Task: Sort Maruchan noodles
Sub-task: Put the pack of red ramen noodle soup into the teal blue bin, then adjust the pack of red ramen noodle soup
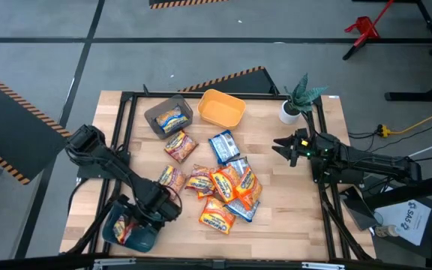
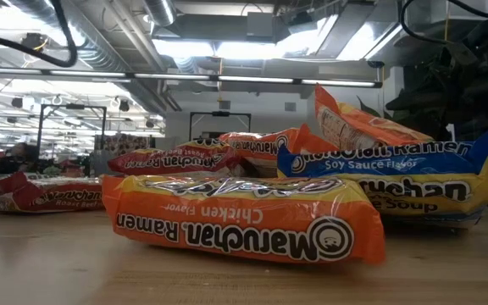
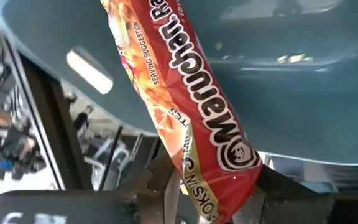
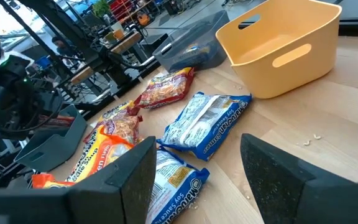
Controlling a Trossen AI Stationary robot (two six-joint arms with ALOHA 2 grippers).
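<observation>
My left gripper (image 1: 135, 221) is at the table's near left corner, over the teal bin (image 1: 145, 240), shut on a red Maruchan packet (image 3: 185, 106). My right gripper (image 4: 197, 180) is open and empty above the table's right side (image 1: 282, 146), right of a blue packet (image 1: 223, 145). Several orange, blue and red packets lie flat in a pile (image 1: 223, 191) at the table's middle. One packet (image 1: 172, 118) lies in the grey bin (image 1: 156, 120). A red packet (image 1: 180, 145) lies just in front of that bin. My left gripper pinches the red packet near one short end (image 3: 213, 190) between its two fingers. The rest of the packet reaches out beyond the fingers, over the inside of the teal bin (image 3: 303, 81). I cannot tell whether the packet touches the bin.
The yellow-orange bin (image 1: 221, 109) stands at the far middle with nothing in it. A small potted plant (image 1: 300, 97) stands at the far right. In the low view an orange packet (image 2: 244, 216) lies nearest and a blue one (image 2: 396, 182) behind it.
</observation>
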